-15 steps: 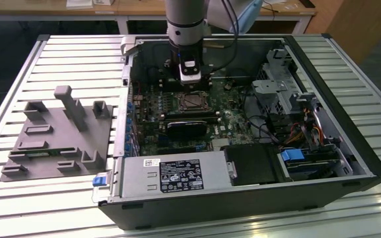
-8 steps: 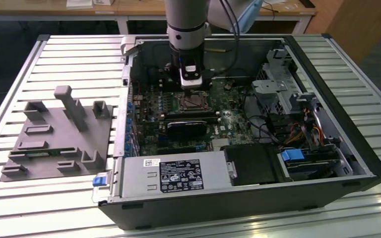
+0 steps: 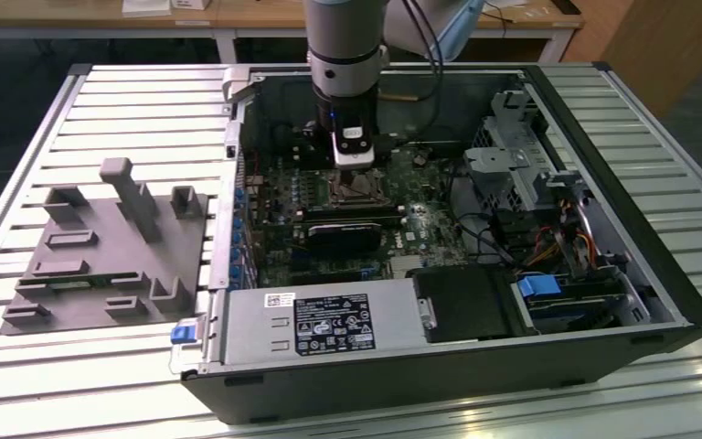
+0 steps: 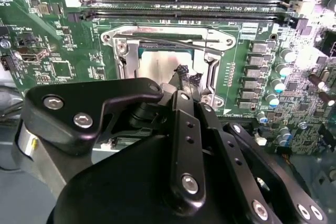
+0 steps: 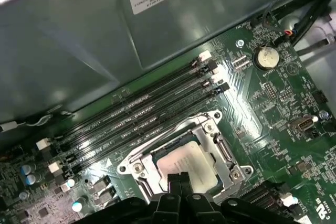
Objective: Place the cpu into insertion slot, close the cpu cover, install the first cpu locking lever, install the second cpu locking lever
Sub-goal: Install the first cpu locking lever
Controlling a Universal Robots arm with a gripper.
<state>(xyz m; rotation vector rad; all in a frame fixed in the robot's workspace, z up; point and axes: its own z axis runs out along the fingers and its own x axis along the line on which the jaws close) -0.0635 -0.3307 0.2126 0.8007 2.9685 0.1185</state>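
One cpu (image 5: 185,165) is seated in the insertion slot (image 5: 135,167), framed by the cpu cover (image 4: 212,72). Directly above its edge, the gripper (image 4: 185,75) is positioned, fingers (image 5: 178,181) closed together and gripping nothing.

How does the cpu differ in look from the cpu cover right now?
The cpu is a solid, dull silvery-grey square; the cpu cover is a thin shiny metal frame with a large open window. The cpu lies in the middle; the cpu cover runs around its edges. Both are square, metallic and sit at the insertion slot.
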